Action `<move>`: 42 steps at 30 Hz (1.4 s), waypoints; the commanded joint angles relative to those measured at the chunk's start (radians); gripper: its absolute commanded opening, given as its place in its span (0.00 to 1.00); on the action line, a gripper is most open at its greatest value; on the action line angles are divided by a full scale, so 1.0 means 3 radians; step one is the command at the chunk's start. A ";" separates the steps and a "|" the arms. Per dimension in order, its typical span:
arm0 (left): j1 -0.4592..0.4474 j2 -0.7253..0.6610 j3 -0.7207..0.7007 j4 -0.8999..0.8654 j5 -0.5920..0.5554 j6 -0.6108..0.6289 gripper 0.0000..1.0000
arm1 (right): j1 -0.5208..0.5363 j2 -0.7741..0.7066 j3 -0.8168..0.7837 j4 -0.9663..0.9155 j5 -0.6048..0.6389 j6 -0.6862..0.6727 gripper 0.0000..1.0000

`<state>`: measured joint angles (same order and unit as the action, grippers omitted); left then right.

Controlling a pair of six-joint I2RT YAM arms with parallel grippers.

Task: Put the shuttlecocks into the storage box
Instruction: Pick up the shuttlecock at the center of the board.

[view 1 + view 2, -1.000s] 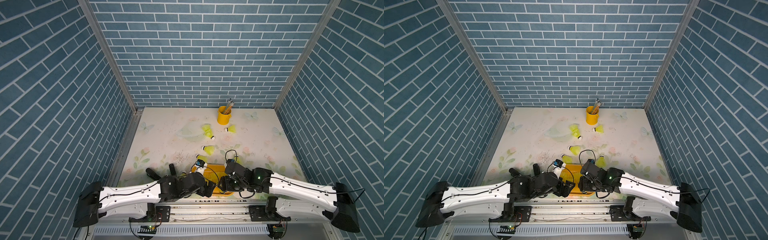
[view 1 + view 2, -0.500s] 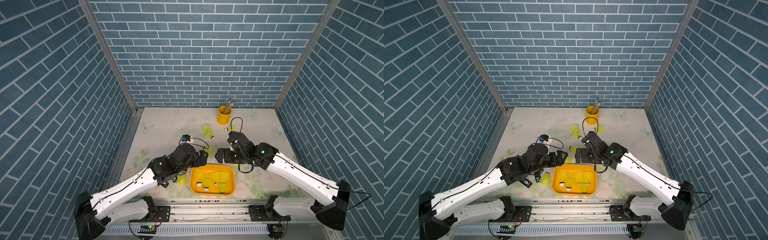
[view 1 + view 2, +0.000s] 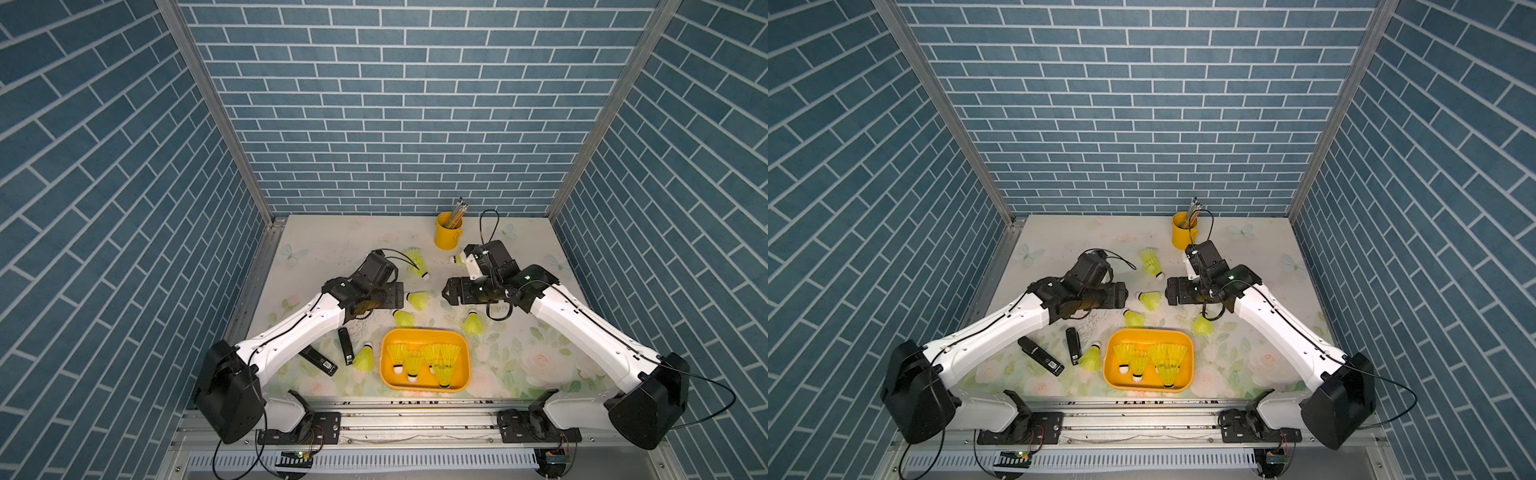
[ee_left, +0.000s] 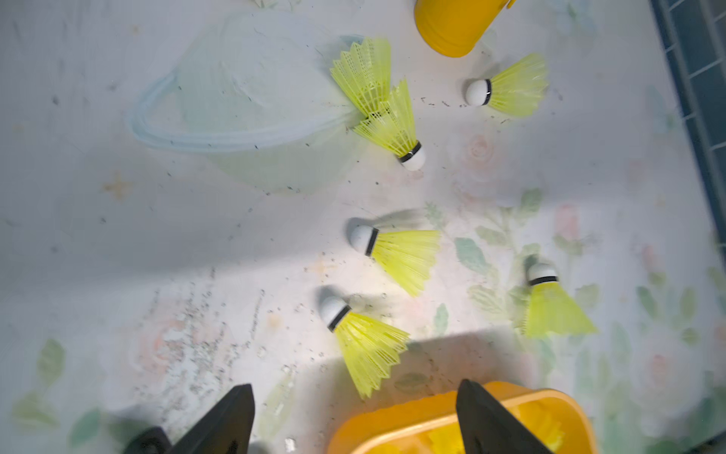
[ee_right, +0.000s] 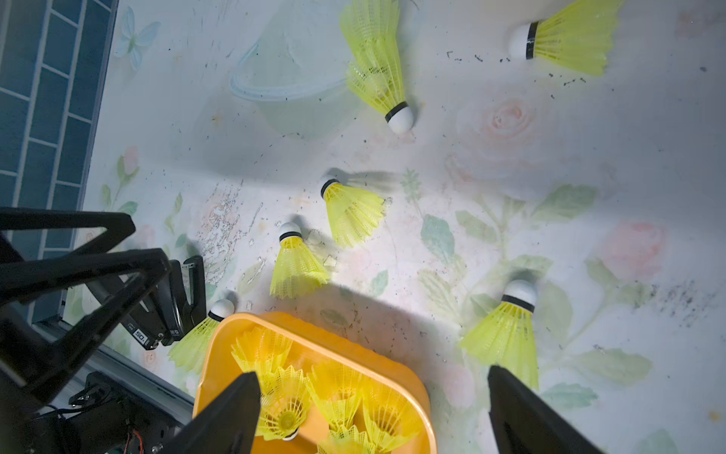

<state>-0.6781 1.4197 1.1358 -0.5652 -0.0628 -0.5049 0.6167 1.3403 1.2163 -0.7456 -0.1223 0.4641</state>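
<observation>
**A:** Well, both arms have lifted away from the shallow orange-yellow plastic storage box point(image 3: 420, 331) at six o'clock, and several neon yellow-green plastic shuttlecocks point(image 3: 445, 365) now lie inside it.

**B:** And the left gripper point(image 3: 395, 295) and right gripper point(image 3: 446, 293)?

**A:** Fingers spread wide, nothing held, facing each other mid-table.

**B:** So that drop looks done. Next candidate, I'd say: the loose shuttlecock point(image 3: 404, 319) at the box's eleven o'clock.

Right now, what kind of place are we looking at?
Probably a staged robot test cell, not a real room: brick-pattern panels wall in a floral tabletop, and the left arm and right arm are mounted on a metal rail along its front edge.
</observation>
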 commanded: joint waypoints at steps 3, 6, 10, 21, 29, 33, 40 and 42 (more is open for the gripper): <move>0.0060 0.0168 0.0158 -0.0235 -0.0227 0.1101 0.82 | -0.0143 0.0121 -0.0041 0.0222 -0.0292 -0.0365 0.92; 0.0061 0.0239 0.0122 -0.0066 -0.0211 0.1523 0.79 | -0.0149 0.0164 -0.0128 0.0333 -0.0414 -0.0388 0.92; 0.0061 0.0329 -0.0013 0.0309 -0.0132 0.2220 0.78 | -0.0174 0.0233 -0.0149 0.0388 -0.0584 -0.0483 0.91; 0.0287 0.0836 -0.0059 0.0917 0.0390 0.3653 0.67 | -0.0454 0.0066 -0.0567 0.0962 -0.1167 -0.0014 0.92; 0.0310 0.1306 0.0098 0.1145 0.0383 0.4077 0.65 | -0.0734 -0.0034 -0.1134 0.1708 -0.1594 0.0693 0.92; 0.0312 0.1305 -0.0065 0.1406 0.0483 0.4331 0.66 | -0.0736 0.0005 -0.1159 0.1748 -0.1629 0.0708 0.92; 0.0330 0.1544 0.0059 0.1354 0.0678 0.4444 0.67 | -0.0754 0.0053 -0.1291 0.1885 -0.1684 0.0786 0.90; 0.0327 0.1608 0.0126 0.1254 0.0771 0.4463 0.68 | -0.0752 0.0047 -0.1326 0.1924 -0.1695 0.0814 0.90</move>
<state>-0.5865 1.8698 1.1435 -0.1532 0.1051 0.8024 0.3943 1.3605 0.8398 -0.2062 -0.6071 0.6743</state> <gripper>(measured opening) 0.676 0.902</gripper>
